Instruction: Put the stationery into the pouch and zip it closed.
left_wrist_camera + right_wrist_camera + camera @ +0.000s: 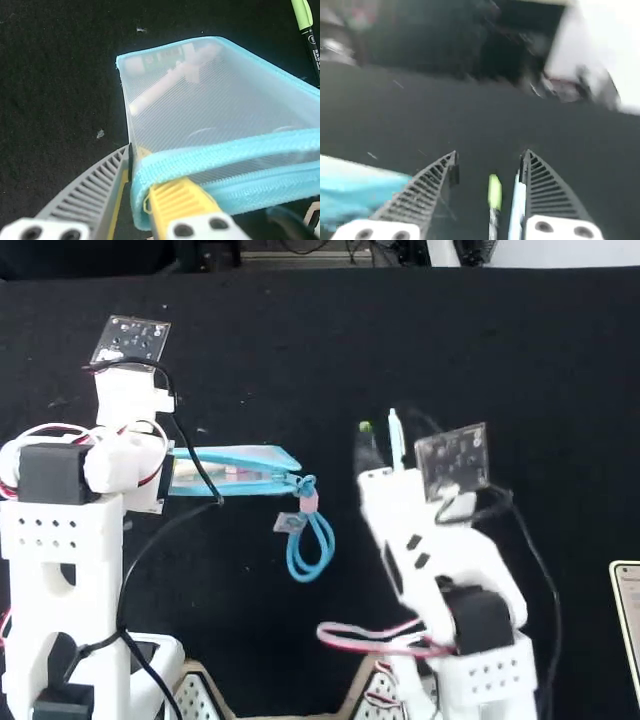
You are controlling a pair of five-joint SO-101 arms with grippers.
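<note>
Pouch [210, 100], one, clamped in left jaws, two pens [494, 192] on the table beyond part-open right jaws

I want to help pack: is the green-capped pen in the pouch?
Out. The green-capped pen lies on the table, apart from the pouch.

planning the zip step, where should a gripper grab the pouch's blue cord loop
Probably across both strands of the blue cord loop near the pouch corner, coming from the side opposite the left gripper, which clamps the other end; the loop lies free.
</note>
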